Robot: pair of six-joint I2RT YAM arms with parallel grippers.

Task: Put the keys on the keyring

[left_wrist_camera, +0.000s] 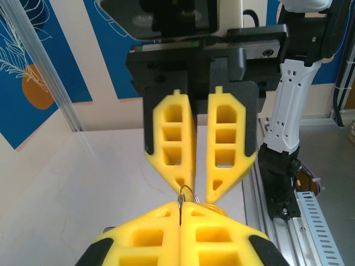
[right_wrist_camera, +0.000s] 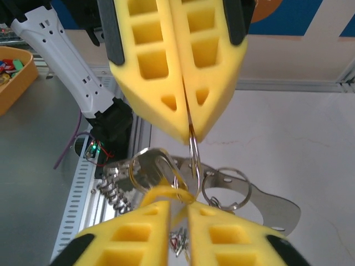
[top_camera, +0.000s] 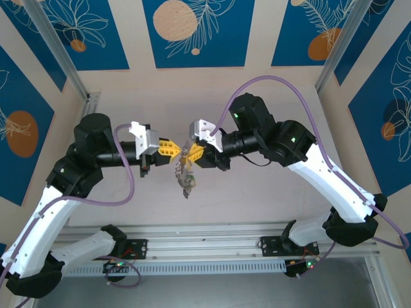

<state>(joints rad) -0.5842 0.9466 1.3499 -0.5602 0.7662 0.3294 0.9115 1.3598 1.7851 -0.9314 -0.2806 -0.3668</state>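
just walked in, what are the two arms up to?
Both arms meet in mid-air above the table. The left gripper is shut on the thin wire of the keyring, the rest of it dangling below. The right gripper faces it tip to tip, fingers nearly together at the small gold loop of the keys. Whether it actually grips the loop is unclear. Threading doesn't look done yet.

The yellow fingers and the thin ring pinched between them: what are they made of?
The fingers look like matt yellow plastic, maybe printed: one even colour, no gleam, with hollow windows through them. The thin ring pinched by the left gripper looks like bare metal wire: grey, with bright glints. That it is steel is only a guess.
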